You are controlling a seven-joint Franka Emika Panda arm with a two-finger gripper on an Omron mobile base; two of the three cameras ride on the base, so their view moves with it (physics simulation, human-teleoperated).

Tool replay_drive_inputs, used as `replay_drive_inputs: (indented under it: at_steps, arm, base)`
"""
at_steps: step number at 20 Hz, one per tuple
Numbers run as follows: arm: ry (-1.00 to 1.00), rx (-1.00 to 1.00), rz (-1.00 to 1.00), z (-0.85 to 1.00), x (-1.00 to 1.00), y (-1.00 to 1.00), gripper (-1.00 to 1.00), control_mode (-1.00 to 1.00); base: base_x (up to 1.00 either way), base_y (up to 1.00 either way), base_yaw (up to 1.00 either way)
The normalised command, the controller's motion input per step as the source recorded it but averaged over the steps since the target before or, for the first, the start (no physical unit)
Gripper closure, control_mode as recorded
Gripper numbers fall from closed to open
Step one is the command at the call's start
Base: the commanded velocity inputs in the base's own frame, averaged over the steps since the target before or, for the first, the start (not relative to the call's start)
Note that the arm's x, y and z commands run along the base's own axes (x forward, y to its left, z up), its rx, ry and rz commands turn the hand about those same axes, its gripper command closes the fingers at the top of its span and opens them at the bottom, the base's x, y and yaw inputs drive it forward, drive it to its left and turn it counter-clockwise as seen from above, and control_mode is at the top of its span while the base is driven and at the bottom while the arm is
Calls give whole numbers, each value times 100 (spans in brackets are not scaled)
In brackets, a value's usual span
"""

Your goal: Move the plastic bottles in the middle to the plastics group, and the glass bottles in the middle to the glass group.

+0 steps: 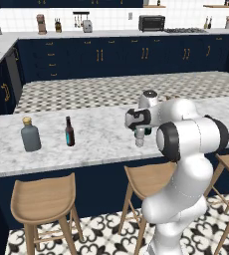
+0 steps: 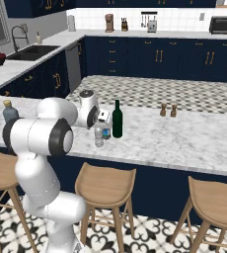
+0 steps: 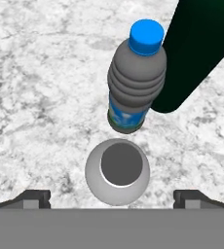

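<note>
Jaws wide above clear-grey bottle (image 3: 117,171)

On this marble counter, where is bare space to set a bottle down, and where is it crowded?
Bare marble lies between the brown bottle and the tool, and right of the green bottle up to the two shakers. It is crowded under the tool: two water bottles beside the green one.

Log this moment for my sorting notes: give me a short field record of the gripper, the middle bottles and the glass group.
gripper: open, directly above the pale-capped bottle
pale-capped bottle: upright, between the fingertips, not gripped
blue-capped bottle: upright, just beyond it
green wine bottle: upright, beside the blue-capped one
grey flask: far left on the counter
brown bottle: beside the flask
</note>
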Motion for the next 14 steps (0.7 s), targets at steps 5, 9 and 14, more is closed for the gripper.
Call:
replay_drive_inputs:
  at_steps: [5, 9, 14]
  arm:
    - [0, 0, 0, -12, 7, 0, -100, -100]
    - [0, 0, 0, -18, 6, 0, -100, -100]
    - [0, 0, 0, -9, 4, -2, -100, -100]
  base:
    - [0, 0, 0]
    - [0, 0, 0]
    - [0, 0, 0]
